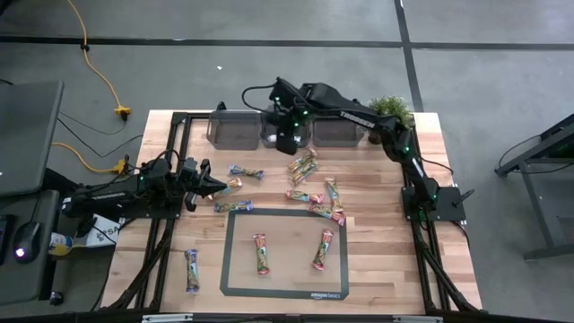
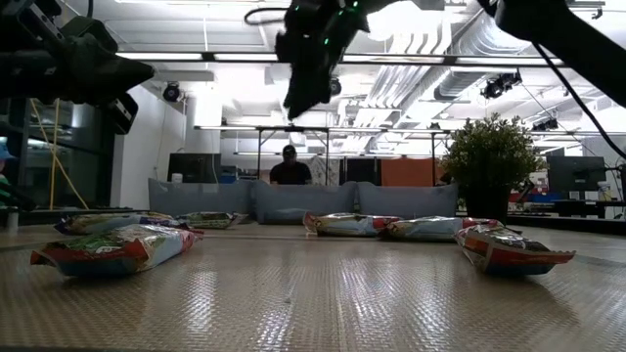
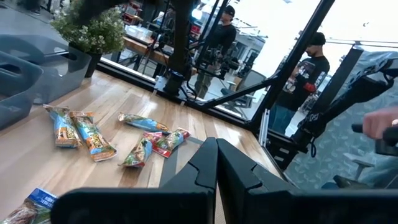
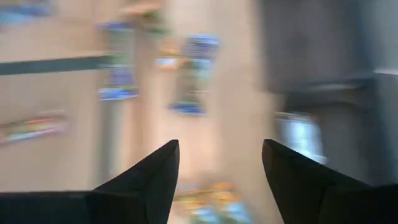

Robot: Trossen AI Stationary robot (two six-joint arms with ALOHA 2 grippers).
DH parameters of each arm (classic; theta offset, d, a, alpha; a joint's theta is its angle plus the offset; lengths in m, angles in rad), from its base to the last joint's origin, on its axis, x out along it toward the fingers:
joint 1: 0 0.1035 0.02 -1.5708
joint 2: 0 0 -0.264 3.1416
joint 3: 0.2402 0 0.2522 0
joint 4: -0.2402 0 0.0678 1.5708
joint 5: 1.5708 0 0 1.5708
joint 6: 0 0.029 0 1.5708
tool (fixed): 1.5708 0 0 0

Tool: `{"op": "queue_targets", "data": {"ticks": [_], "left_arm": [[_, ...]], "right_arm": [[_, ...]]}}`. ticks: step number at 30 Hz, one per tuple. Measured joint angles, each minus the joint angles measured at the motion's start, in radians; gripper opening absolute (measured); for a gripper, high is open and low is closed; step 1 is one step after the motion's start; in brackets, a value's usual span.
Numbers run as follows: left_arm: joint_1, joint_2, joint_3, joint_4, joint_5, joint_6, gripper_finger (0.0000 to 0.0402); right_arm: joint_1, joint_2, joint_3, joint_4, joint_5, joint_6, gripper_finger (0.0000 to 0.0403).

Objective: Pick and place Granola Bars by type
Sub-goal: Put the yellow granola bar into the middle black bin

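Table (image 1: 377, 269), seen from above: three grey bins (image 1: 235, 128) at twelve o'clock; Granola Bars (image 1: 316, 197) scattered mid-table, two inside the dark mat (image 1: 226, 260) at six. Right gripper (image 1: 287, 142), fingers wide and empty, hangs just before the middle bin; it should clear the rim, then descend over one bar. Left gripper (image 1: 215, 185), closed and empty, waits at nine. The outer bins look empty; something white is in the middle one.
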Motion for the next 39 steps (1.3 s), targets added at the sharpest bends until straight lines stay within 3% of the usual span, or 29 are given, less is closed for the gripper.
{"op": "queue_targets", "data": {"ticks": [4,7,10,16,21,26,31,39], "left_arm": [[0.0,0.0,0.0,0.0,0.0,0.0,0.0001],[0.0,0.0,0.0,0.0,0.0,0.0,0.0001],[0.0,0.0,0.0,0.0,0.0,0.0,0.0001],[0.0,0.0,0.0,0.0,0.0,0.0,0.0001],[0.0,0.0,0.0,0.0,-0.001,0.0,0.0001],[0.0,0.0,0.0,0.0,-0.002,0.0,0.0001],[0.0,0.0,0.0,0.0,-0.004,0.0,0.0001],[0.0,0.0,0.0,0.0,-0.004,0.0,0.0001]], "right_arm": [[-0.004,-0.012,0.0,-0.127,-0.27,0.042,0.0217],[0.004,-0.012,0.0,-0.3,-0.358,0.052,0.0217],[0.033,-0.012,-0.001,-0.424,-0.314,0.051,0.0216],[0.111,-0.072,-0.119,-0.418,-0.288,0.225,0.0216],[0.191,-0.12,-0.338,-0.418,-0.211,0.333,0.0216],[0.267,-0.198,-0.619,-0.408,-0.207,0.385,0.0216],[0.305,-0.305,-0.887,-0.25,-0.093,0.525,0.0216],[0.304,-0.545,-1.191,0.115,0.186,0.956,0.0216]]}}
